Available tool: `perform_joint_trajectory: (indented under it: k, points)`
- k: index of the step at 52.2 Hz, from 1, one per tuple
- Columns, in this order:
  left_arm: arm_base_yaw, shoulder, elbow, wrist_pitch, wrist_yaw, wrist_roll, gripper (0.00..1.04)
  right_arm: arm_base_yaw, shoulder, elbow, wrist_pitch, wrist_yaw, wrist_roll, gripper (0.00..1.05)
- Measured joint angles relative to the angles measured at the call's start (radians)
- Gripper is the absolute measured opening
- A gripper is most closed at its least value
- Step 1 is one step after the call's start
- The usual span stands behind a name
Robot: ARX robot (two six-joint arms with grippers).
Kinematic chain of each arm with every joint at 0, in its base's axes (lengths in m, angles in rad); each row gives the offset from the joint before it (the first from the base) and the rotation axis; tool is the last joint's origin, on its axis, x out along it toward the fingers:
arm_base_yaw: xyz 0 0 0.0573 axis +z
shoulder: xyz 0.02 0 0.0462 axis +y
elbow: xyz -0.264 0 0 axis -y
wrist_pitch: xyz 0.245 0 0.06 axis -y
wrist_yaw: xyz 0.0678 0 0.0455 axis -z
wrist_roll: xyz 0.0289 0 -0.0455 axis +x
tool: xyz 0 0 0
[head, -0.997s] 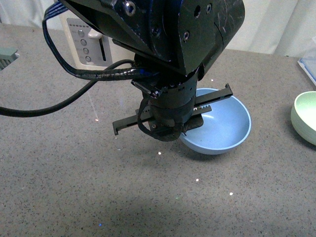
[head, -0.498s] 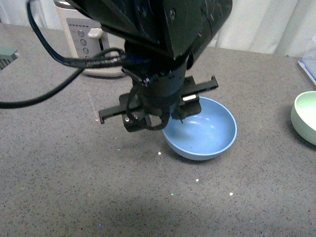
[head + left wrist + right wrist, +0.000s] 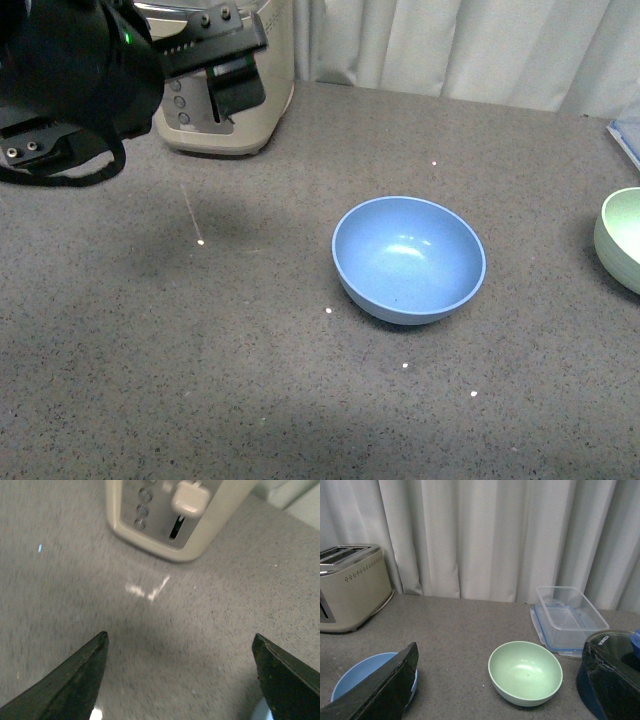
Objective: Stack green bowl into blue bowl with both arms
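Count: one blue bowl (image 3: 408, 258), upright on table (image 3: 180, 380), nothing inside. One green bowl (image 3: 525, 672) well apart, rightward. Left gripper (image 3: 179, 636) spread wide, empty, near one toaster (image 3: 220, 510). Right gripper (image 3: 500, 650) spread, empty.

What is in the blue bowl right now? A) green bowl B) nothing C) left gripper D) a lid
B: the blue bowl is empty in the front view, the green bowl sits apart to its right, and the left gripper is open over by the toaster.
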Motion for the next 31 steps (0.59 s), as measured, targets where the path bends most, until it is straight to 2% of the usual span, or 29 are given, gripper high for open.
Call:
perform_joint_trajectory:
  k: [4,7,11,16,24,31]
  points:
    - [0.018,0.0,-0.16,0.335,0.015,0.169,0.76,0.0,0.0,0.0,0.0,0.001,0.0,0.96]
    - [0.046,-0.014,-0.317,0.69,0.04,0.346,0.63,0.0,0.0,0.0,0.0,0.003,0.0,0.96]
    - [0.08,-0.088,-0.404,0.879,0.068,0.431,0.51,0.0,0.0,0.0,0.0,0.004,0.0,0.96]
    - [0.135,-0.229,-0.508,0.937,0.116,0.491,0.29,0.0,0.0,0.0,0.0,0.004,0.0,0.96]
    - [0.193,-0.325,-0.622,0.913,0.162,0.51,0.04,0.0,0.0,0.0,0.0,0.001,0.0,0.96]
    - [0.223,-0.422,-0.681,0.885,0.203,0.515,0.04,0.0,0.0,0.0,0.0,0.002,0.0,0.96]
